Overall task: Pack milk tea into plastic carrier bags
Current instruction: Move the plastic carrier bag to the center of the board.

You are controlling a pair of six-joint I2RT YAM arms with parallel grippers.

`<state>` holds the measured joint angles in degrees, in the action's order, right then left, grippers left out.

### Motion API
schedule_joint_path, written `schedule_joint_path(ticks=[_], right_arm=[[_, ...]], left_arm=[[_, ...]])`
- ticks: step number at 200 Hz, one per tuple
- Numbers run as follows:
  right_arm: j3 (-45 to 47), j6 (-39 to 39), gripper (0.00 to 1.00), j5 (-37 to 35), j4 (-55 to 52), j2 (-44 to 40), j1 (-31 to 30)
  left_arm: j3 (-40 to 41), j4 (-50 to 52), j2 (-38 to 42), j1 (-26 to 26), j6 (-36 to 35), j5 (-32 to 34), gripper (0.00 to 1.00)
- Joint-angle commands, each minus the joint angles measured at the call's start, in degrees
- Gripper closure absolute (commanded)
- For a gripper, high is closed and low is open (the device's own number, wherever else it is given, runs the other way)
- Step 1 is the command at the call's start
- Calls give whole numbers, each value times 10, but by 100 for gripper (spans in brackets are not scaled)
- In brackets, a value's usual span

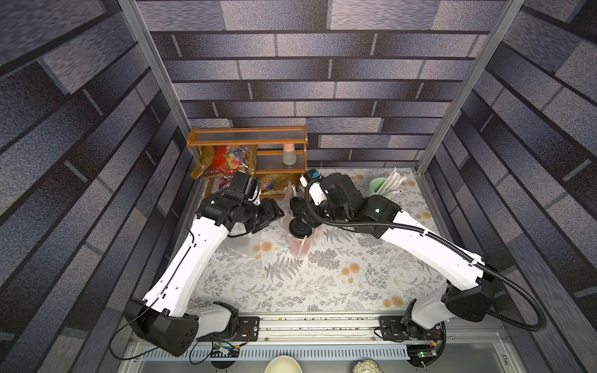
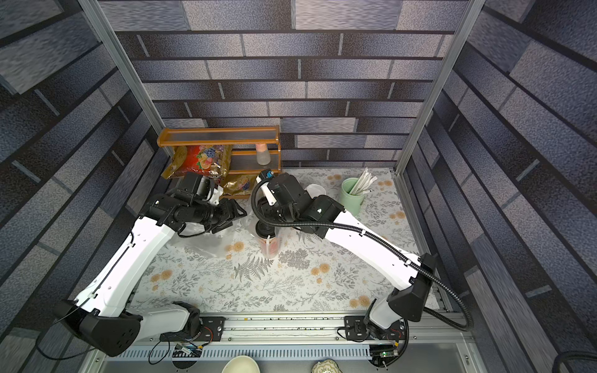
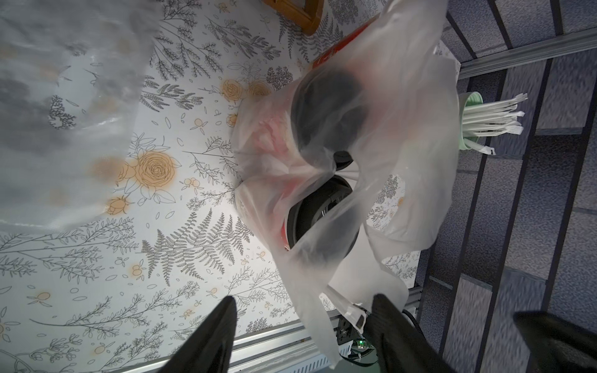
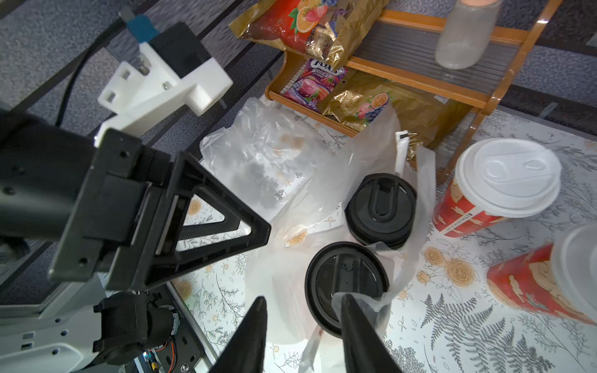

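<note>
The near half of the bench (image 1: 323, 284) lies open between the arms (image 1: 193, 255). Farther back the black-lidded cups (image 4: 347, 284) in their plastic bag (image 3: 413, 97), white-lidded cups (image 4: 507, 177), wooden rack (image 1: 248, 133) and straw cup (image 1: 378, 188) block passage

Both top views are evenly lit from overhead, slightly soft, with walls (image 1: 64, 161) bowing at the edges. In the left wrist view the near plastic carrier bag (image 3: 64, 113) is blurred and the table (image 3: 97, 274) washes pale.

Carrier bags (image 4: 277, 155) thin, frosted, crinkly plastic; black lids (image 4: 381, 206) matt plastic; cups (image 4: 458, 216) glossy printed red paper; rack (image 4: 499, 90) varnished wood; snack packets (image 4: 323, 35) shiny creased foil.
</note>
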<state>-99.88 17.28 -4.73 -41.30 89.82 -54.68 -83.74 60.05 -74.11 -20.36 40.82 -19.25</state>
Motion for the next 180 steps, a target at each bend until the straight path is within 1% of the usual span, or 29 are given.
schedule_joint_path(ticks=[1, 19, 32, 56, 83, 107, 126, 142, 180], right_arm=[[-48, 62, 56, -7, -111, 36, 16], [-93, 75, 51, -1, -158, 71, 20], [-122, 76, 46, 0, -187, 98, 21], [-174, 79, 44, -11, -228, 147, 27], [-190, 91, 44, -20, -242, 179, 36], [-183, 97, 45, -15, -237, 188, 43], [-183, 97, 47, -12, -238, 191, 47], [-194, 95, 47, -17, -247, 190, 48], [-223, 92, 46, -34, -266, 169, 49]], left_arm=[[-31, 46, -33, 1, -78, 12, 28], [-54, 55, -64, 1, -112, 2, 27], [-74, 65, -86, 2, -135, -1, 26], [-93, 75, -117, 7, -163, 0, 26], [-105, 71, -138, 9, -177, -11, 27], [-110, 58, -151, 9, -180, -26, 30], [-119, 55, -164, 9, -186, -30, 35], [-125, 57, -171, 10, -189, -30, 39], [-131, 55, -170, 11, -189, -33, 45]])
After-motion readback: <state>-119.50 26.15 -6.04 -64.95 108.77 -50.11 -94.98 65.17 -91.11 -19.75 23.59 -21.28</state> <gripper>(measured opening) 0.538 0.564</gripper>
